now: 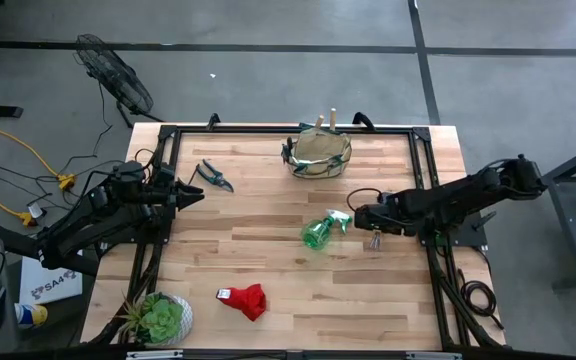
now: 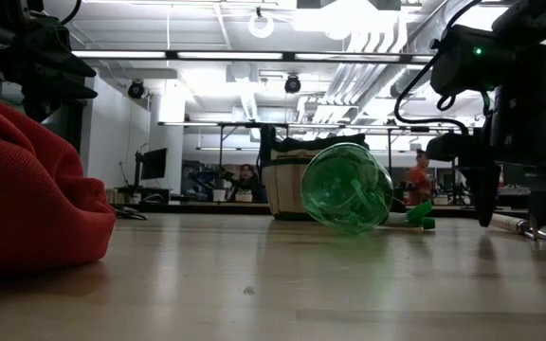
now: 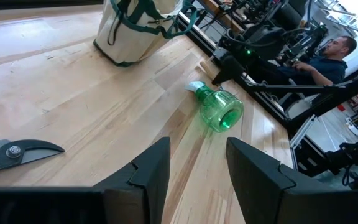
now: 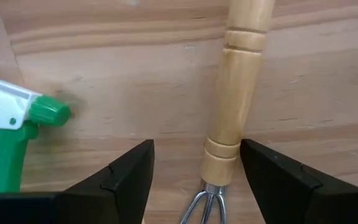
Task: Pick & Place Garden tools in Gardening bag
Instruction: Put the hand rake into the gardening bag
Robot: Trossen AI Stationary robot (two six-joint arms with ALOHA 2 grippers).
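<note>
My right end effector [image 4: 194, 168] hangs low over the table [image 1: 268, 240] with its fingers apart, straddling the wooden handle of the hand fork [image 4: 236, 93], which lies flat just beside the green spray bottle [image 1: 320, 230]. I judge this the reach-to-grasp step: next I should sink a little, then close on the handle. The gardening bag [image 1: 320, 153] waits at the far edge. My left end effector [image 3: 194, 168] idles, fingers apart, near the pruning shears [image 1: 213, 176].

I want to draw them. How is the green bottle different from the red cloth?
The spray bottle is see-through green and hard; the red cloth is solid red, soft and crumpled. The bottle lies mid-table beside the right gripper; the cloth lies nearer the potted plant. Both lie outside the bag.
</note>
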